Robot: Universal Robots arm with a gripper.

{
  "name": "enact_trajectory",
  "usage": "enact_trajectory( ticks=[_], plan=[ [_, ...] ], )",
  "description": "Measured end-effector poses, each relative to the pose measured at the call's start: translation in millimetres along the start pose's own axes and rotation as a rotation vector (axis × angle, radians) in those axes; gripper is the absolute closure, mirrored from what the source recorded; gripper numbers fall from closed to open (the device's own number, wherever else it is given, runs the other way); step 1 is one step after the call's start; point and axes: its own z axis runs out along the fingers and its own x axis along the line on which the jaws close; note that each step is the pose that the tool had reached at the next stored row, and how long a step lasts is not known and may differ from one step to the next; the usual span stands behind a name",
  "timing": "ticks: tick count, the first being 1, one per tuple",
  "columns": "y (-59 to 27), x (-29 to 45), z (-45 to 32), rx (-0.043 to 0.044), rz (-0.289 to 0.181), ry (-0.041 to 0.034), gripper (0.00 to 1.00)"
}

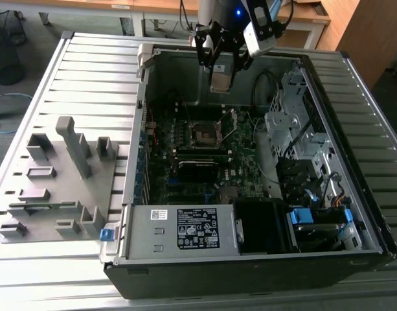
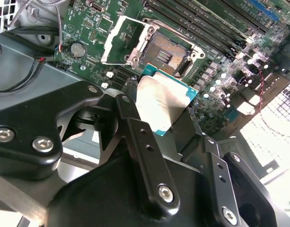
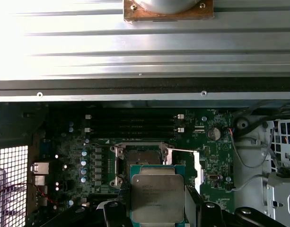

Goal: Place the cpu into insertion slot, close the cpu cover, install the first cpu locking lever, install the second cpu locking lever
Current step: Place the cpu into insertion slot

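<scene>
In the exterior view, your gripper [image 1: 222, 65] is hanging over the open computer case [image 1: 153, 84] on the slatted table [image 1: 88, 71]. It is carrying the cpu [image 1: 222, 81] above the motherboard [image 1: 240, 152], well clear of the insertion slot [image 1: 201, 134]. By my reading you are working the first step, since the chip is not yet seated.

In the second wrist view, the fingers [image 2: 130, 123] are clamping the cpu by two opposite edges. Here you are also getting the bare insertion slot just past the chip and the cpu cover [image 2: 110, 46] swung open beside it, detail the exterior view is not giving you.

In the first wrist view, you are seeing the chip's metal top squarely, with the slot lying just beyond its far edge. This is the view that is helping you judge alignment. Seating will probably call for bringing the chip over the slot, squaring its edges to it and keeping it flat.
</scene>
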Motion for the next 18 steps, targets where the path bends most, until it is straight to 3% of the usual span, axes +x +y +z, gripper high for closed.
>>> enact_trajectory(
  ticks=[18],
  plan=[
    [-0.7,-0.1,7.0,0.0003,0.000,0.0001,0.46]
  ],
)
